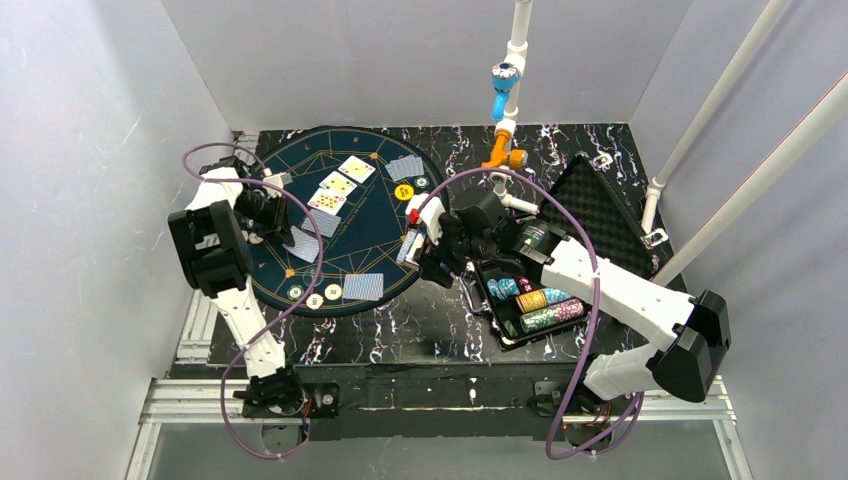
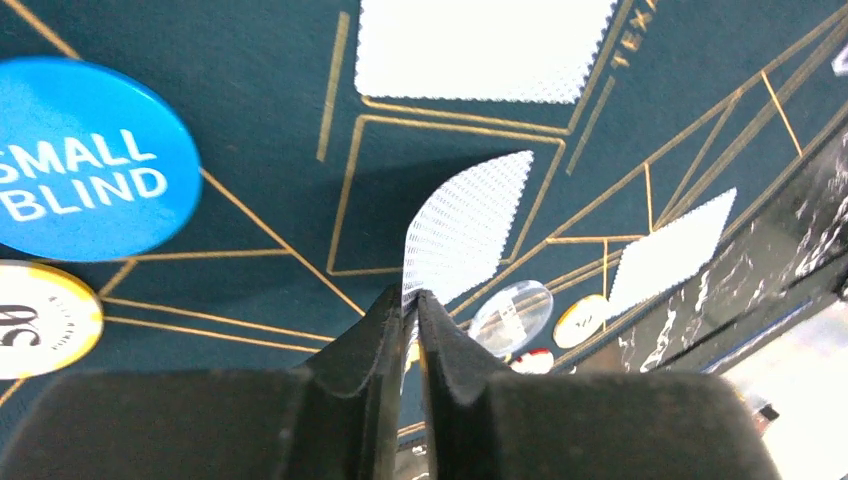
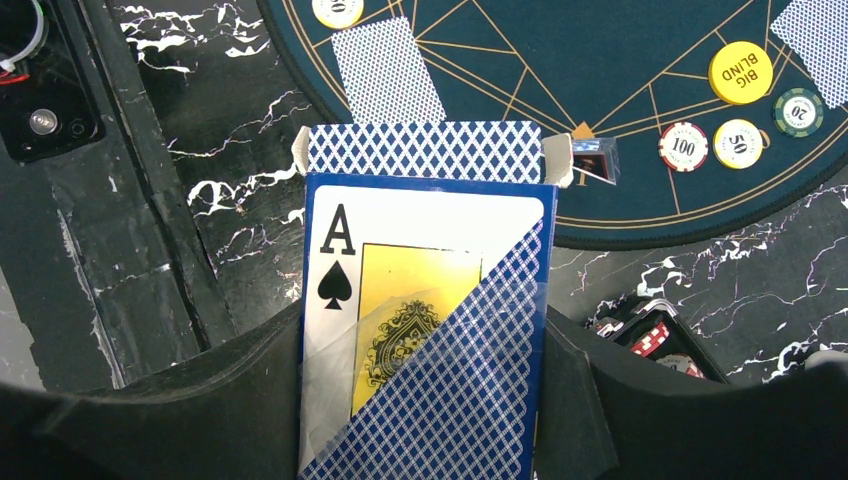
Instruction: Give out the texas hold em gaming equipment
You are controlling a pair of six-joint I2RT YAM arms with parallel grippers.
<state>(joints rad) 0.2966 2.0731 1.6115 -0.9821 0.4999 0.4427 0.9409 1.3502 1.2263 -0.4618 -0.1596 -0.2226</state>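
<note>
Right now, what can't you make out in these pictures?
Left wrist view: the face of the card pinched in the left gripper; only its back shows.
Right wrist view: the lower end of the card box in the right gripper, cut off by the frame edge.
Top view: values of the chips in the case, too small.

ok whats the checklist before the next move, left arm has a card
1. left tool shut on the card: ok
2. mat lies beneath that card, with the outlined space there bare: ok
3. right tool gripping the card box on both sides: ok
4. cards left inside the box: cannot tell
5. both tools apart from each other in the top view: ok
</note>
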